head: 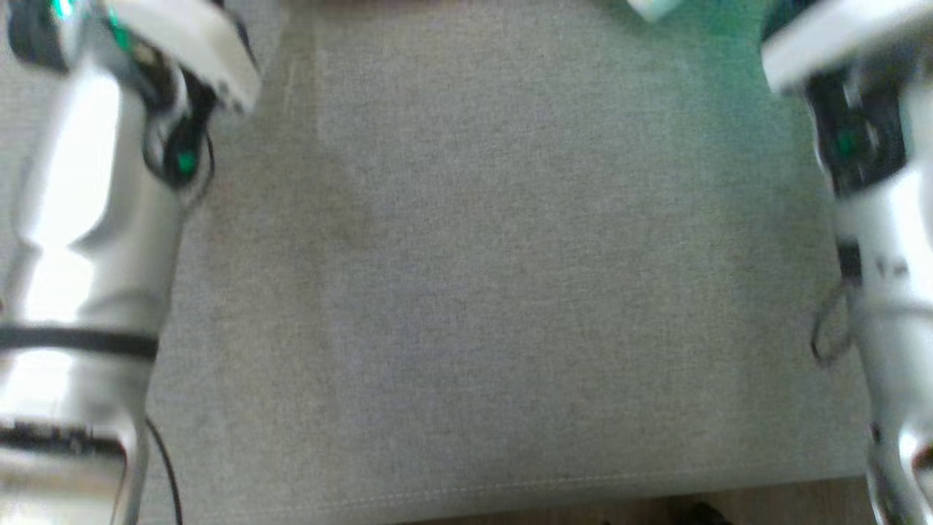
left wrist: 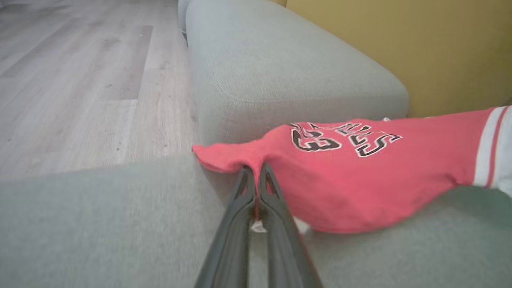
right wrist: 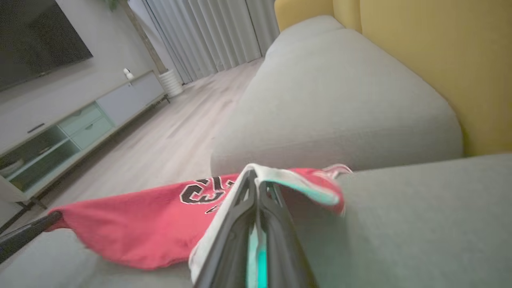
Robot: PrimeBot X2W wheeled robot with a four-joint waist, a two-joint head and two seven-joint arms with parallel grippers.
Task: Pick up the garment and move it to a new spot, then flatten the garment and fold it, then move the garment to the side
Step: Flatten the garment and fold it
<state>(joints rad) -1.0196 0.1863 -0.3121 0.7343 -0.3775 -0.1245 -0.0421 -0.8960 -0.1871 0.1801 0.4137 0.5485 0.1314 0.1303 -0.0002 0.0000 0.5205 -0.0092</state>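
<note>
Midway, we judge: left gripper (left wrist: 256, 169) and right gripper (right wrist: 255, 178) each pinch an edge of the garment (left wrist: 360, 180), stretching it over the sofa (head: 466, 292); flattening, folding and moving aside remain.

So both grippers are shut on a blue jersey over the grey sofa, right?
Not blue: the jersey is red, as the left wrist view shows. The left gripper and right gripper are both shut on it, over the grey sofa.
</note>
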